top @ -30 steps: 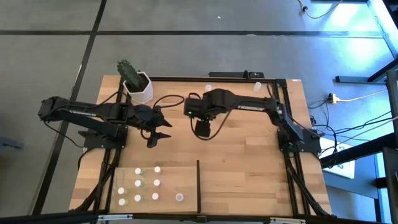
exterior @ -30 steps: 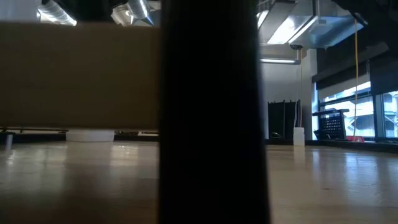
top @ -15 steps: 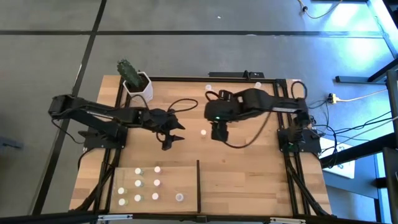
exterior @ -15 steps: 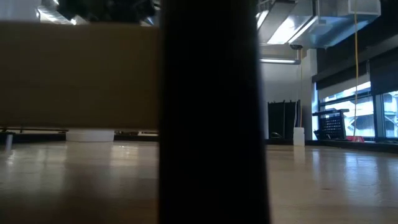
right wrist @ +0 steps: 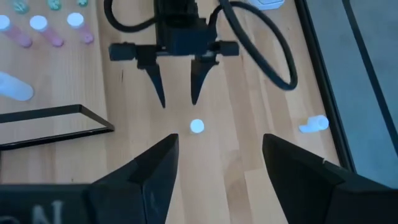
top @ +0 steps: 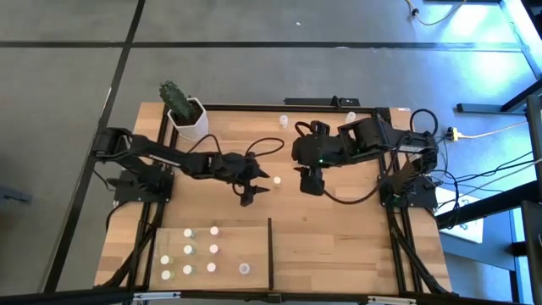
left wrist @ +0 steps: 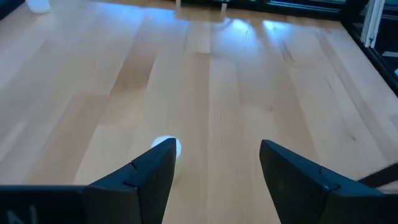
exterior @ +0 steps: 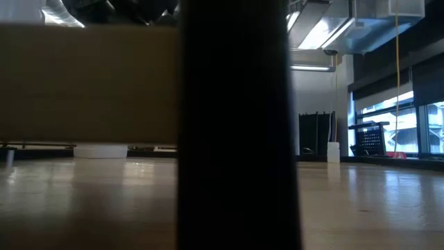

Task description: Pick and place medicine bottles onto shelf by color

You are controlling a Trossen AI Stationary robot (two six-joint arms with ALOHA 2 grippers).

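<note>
One medicine bottle [top: 277,180] with a round white cap stands alone on the bare tabletop mid-table. My left gripper [top: 258,187] is open just left of it, fingers pointing at it. In the left wrist view the cap [left wrist: 169,145] shows beside one fingertip, a small gap apart in the right wrist view [right wrist: 197,126]. My right gripper [top: 312,180] hangs open, raised to the right of the bottle. The shelf [top: 229,227] lies at the near left, and several bottles [top: 200,251] stand on it. The low view shows neither gripper.
A black upright divider [top: 270,250] edges the shelf's right side. A white pot with a cactus [top: 187,116] stands at the far left corner. Loose bottles [top: 284,121] [top: 350,117] sit along the far edge. Bare wood lies right of the divider.
My left gripper has reached toward the table's right and sunk, closing on the lone bottle, still open. My right gripper has drawn back toward the right edge and risen, uncovering the bottle, which stays where it was.
</note>
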